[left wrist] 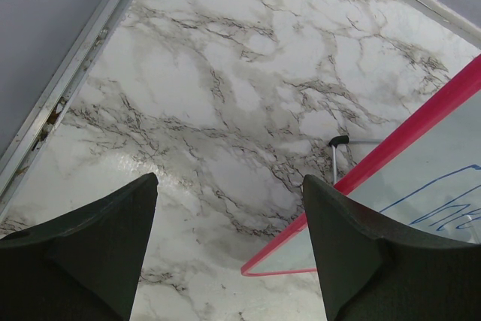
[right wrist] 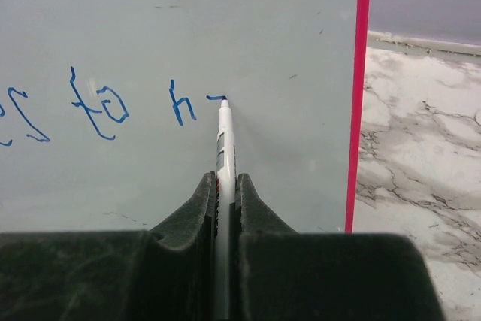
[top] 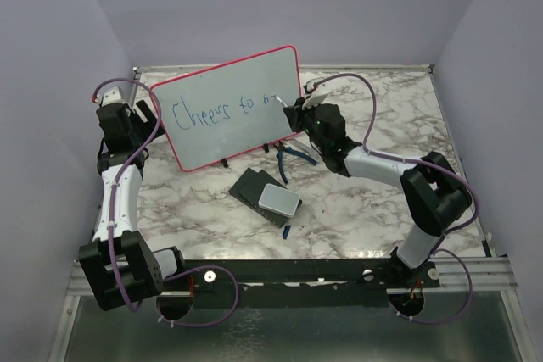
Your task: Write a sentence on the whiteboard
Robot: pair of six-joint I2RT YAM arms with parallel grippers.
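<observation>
The whiteboard, framed in red-pink, stands tilted at the back of the marble table. The sentence on it, in blue, reads "Cheers to h" with a short fresh stroke after it. My right gripper is at the board's right part, shut on a white marker. The marker's blue tip touches the board at the end of that stroke, just right of the "h". My left gripper is open by the board's left edge. The board's lower corner shows between its fingers, untouched.
A dark block with a grey-white pad lies in front of the board. Blue-handled pliers lie beside my right gripper, and a small blue cap lies nearer the bases. A black foot props the board. Metal rails edge the table.
</observation>
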